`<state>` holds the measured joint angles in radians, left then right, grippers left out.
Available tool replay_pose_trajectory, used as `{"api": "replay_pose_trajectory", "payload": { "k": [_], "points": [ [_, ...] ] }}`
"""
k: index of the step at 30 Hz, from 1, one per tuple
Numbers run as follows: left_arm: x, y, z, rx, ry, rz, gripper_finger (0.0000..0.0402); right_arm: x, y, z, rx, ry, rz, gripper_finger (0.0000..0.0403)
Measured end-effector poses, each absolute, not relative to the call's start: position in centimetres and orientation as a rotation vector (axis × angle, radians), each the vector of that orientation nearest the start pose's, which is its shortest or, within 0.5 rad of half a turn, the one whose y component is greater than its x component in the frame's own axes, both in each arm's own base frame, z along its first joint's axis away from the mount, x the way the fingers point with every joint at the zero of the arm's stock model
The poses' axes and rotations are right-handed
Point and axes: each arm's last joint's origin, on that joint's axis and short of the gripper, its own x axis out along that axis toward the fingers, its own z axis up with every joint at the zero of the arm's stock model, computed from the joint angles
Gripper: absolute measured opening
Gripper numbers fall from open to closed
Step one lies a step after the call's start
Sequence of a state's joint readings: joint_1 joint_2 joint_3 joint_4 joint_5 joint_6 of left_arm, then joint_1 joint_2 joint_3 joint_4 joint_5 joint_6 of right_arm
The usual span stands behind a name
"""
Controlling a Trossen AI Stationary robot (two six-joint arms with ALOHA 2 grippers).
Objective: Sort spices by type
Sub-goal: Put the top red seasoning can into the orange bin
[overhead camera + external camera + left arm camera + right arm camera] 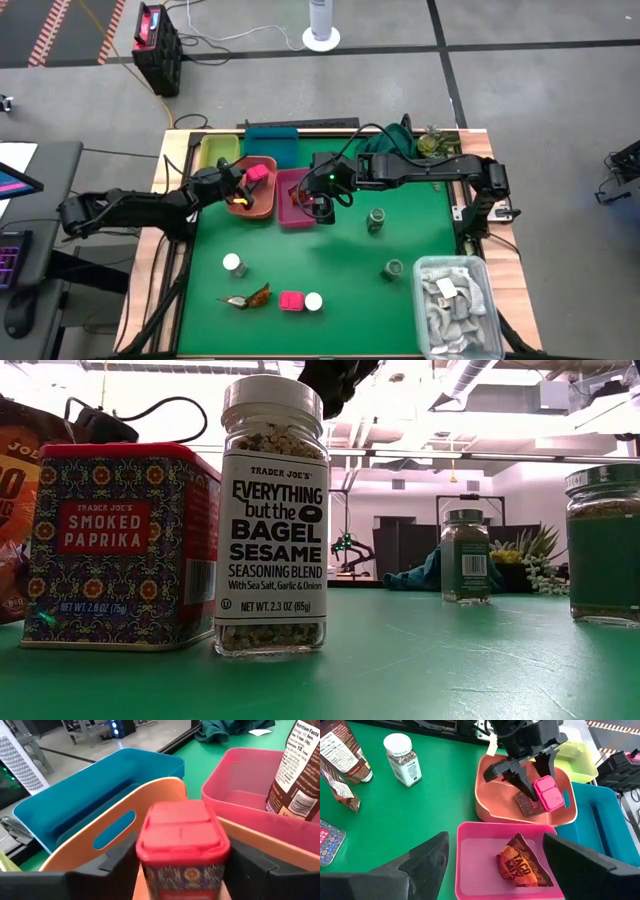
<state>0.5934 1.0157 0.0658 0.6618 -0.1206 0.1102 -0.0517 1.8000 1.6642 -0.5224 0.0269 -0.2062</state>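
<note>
My left gripper [248, 178] is part open around a pink-lidded square spice tin [182, 840] over the orange bin [262, 203], where a brown sachet [527, 804] lies. My right gripper [502, 857] hangs open above the pink bin [290, 212]. A "Taco Mix" sachet [522, 862] lies on the floor of that bin. On the green mat stand two white-topped jars [233, 264] [313, 301] and two green-topped jars [376, 220] [392, 269]. A second pink tin [291, 301] and a sachet [248, 297] also rest there. My left gripper has the tin between its two fingers [117, 862], one on each opposite side wall [150, 870] just under the lid. The fingers slant down from the table's left. The tin is over the orange bin, its lid end [549, 792] pointing toward the wrist.
A teal bin [270, 145] and a yellow-green bin [218, 152] stand behind the orange one. A clear tub of pale packets [455, 300] fills the near right corner. A dark green cloth [395, 140] lies at the far edge. Bare mat shows in the middle.
</note>
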Motion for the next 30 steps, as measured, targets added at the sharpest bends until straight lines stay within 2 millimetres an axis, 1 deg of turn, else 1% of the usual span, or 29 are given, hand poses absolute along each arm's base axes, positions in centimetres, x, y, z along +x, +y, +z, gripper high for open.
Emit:
{"api": "replay_pose_trajectory", "payload": {
  "k": [4,8,15,22,30],
  "points": [
    [13.5,9.5,13.7,0.033,0.322,0.692,0.0253,40.7,-2.2,32.8,-0.187,0.664,-0.009,0.0345],
    [13.7,9.7,14.0,0.058,0.329,0.69,0.0256,40.7,-2.2,32.8,-0.184,0.665,-0.01,0.0345],
    [14.1,9.9,14.5,0.113,0.363,0.668,0.0257,40.6,-2.2,32.6,-0.175,0.683,-0.011,0.0345],
    [14.7,10.3,15.2,0.15,0.458,0.644,0.0253,40.6,-2.2,32.6,-0.174,0.681,-0.011,0.0345],
    [15.8,10.7,16.9,0.157,0.546,0.512,0.0239,40.6,-2.0,32.7,-0.17,0.676,-0.009,0.0345]
  ]
}}
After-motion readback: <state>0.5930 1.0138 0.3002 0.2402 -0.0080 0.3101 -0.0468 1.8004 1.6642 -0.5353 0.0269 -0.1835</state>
